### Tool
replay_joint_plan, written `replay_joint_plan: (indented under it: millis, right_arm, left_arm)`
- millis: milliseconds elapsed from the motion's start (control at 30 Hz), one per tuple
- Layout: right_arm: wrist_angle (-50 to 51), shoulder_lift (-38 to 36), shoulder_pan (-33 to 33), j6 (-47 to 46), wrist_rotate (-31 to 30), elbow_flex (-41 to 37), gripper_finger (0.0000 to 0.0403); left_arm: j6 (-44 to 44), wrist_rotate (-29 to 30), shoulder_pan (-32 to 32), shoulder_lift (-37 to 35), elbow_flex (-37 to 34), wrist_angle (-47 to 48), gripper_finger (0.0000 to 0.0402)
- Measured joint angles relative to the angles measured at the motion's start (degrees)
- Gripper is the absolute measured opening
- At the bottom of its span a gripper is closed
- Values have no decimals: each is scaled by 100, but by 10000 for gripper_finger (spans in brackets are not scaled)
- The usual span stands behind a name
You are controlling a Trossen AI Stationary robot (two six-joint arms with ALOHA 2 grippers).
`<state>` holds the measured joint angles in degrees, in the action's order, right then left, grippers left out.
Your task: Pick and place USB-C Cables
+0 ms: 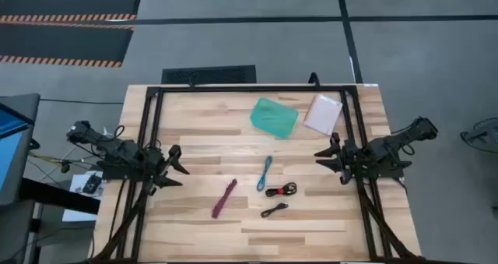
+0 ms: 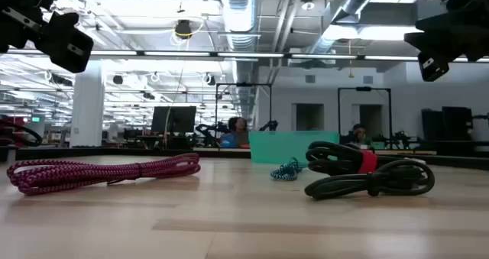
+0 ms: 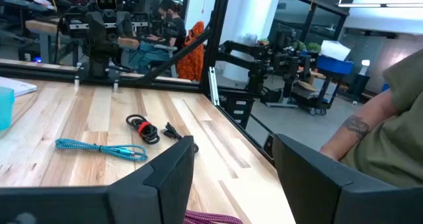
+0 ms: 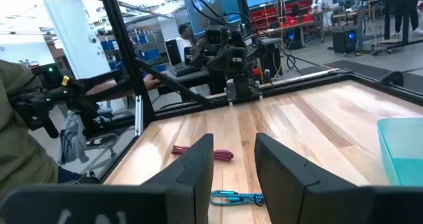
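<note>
USB-C cables lie untouched mid-table: light blue cable (image 1: pixel 265 173), magenta cable (image 1: pixel 224 198), black-and-red cable (image 1: pixel 282 190), black cable (image 1: pixel 274 209). My left gripper (image 1: pixel 176 170) and right gripper (image 1: pixel 325 160) both hover parted, empty. I'd straddle a bundle's middle, descending squarely.

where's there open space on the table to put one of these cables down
Bare wood lies between the left gripper and the magenta cable, and in the table's far-left area beside the teal tray. It is crowded mid-table, where the blue cable, black-red cable and black cable cluster.
</note>
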<state>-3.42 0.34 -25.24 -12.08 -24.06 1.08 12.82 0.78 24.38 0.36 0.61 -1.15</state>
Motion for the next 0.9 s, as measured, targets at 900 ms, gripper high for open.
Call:
replay_joint_plan:
  millis: [900]
  right_arm:
    - [0, 0, -2, 0, -1, 0, 136]
  left_arm:
    - [577, -9, 1, 1, 1, -1, 194]
